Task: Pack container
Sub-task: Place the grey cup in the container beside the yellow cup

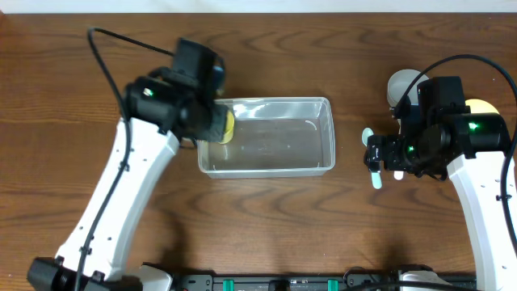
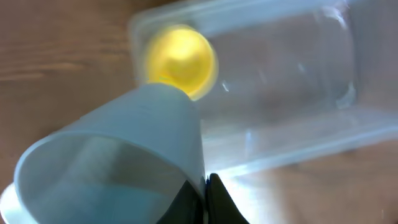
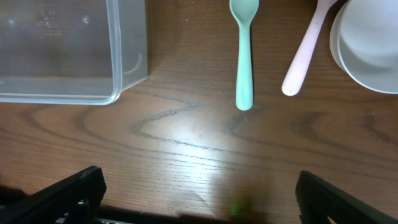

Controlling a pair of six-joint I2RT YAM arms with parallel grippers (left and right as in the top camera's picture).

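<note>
The container (image 1: 284,144) is sitting around the middle of the surface (image 1: 266,234), long side running left to right, open side up, so either arm is getting easy access from its own end. A yellow bowl (image 2: 180,59) is lying at its left end, inside as far as I can tell.

The left hand (image 2: 205,190) is hanging right over that left end, clenched on the wall of a pale grey cup (image 2: 118,155). The cup is tipped over on its side with the mouth facing the wrist camera, base pointing toward the yellow bowl. My guess is it's holding by the wall like that because pinching a thin rim is easier than wrapping the whole cup, and it's lining up to drop it in next to the bowl.

The right hand (image 3: 202,196) is hovering over bare wood off the container's right end, spread wide and holding nothing. Just ahead of it are a green spoon (image 3: 244,62), a pink spoon (image 3: 305,53) and a white bowl (image 3: 370,43), toward the right edge. It's probably waiting its turn on the green spoon.
</note>
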